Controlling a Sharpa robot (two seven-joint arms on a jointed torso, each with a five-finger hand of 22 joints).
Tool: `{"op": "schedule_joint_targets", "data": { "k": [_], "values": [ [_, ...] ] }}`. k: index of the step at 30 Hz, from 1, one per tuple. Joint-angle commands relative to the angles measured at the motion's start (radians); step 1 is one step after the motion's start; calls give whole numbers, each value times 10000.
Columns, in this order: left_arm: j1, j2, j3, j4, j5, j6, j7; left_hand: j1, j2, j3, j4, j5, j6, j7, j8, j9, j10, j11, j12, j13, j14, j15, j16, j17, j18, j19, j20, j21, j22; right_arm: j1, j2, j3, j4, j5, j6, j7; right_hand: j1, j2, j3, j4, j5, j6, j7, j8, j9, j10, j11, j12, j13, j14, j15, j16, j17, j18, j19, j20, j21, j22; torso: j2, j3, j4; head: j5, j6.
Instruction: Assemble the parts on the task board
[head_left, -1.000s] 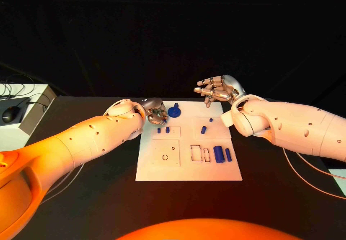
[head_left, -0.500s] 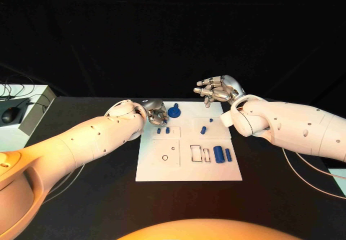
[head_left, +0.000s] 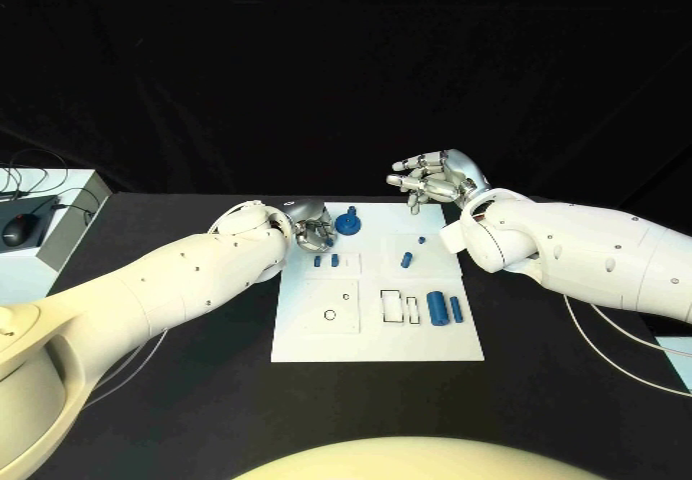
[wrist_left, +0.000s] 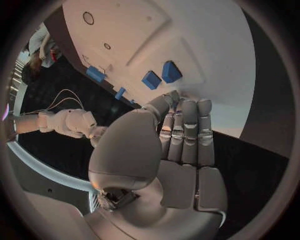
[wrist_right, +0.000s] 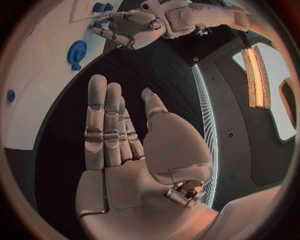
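The white task board (head_left: 378, 335) lies mid-table. A round blue part (head_left: 348, 224) sits near its far left corner, and the right wrist view shows the round part (wrist_right: 77, 51) too. Two small blue pieces (head_left: 326, 261) stand just nearer than it. More blue pieces (head_left: 408, 260) lie toward the right, with a thicker cylinder (head_left: 437, 307) and a thin one (head_left: 456, 308). My left hand (head_left: 307, 227) is at the board's far left edge, beside the round part. Its curled fingers (wrist_left: 186, 131) reach the board near the two small pieces (wrist_left: 160, 76), holding nothing. My right hand (head_left: 433, 180) hovers beyond the far right corner, fingers (wrist_right: 105, 120) extended and empty.
A pale box with a computer mouse (head_left: 20, 230) stands at the table's left edge. Thin cables (head_left: 613, 350) trail over the black table on the right. The board has a round hole (head_left: 330, 315) and rectangular slots (head_left: 391, 305) in its near half.
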Motion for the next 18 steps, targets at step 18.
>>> {"op": "schedule_joint_targets", "data": {
  "k": [18],
  "values": [
    [-48,-76,-19,208,-54,-120,2,6,-279,-20,28,-55,-1305,-301,-8,-41,-665,197,132,9,-302,144,114,-190,176,3,135,-90,16,-2,2,8,-19,26,113,126,-14,76,11,-9,33,-11,92,-59,-4,-11,-61,-14,-14,-45,0,57,17,189,-66,-4,47,17,-1,-1,-7,3,3]
  ]
}}
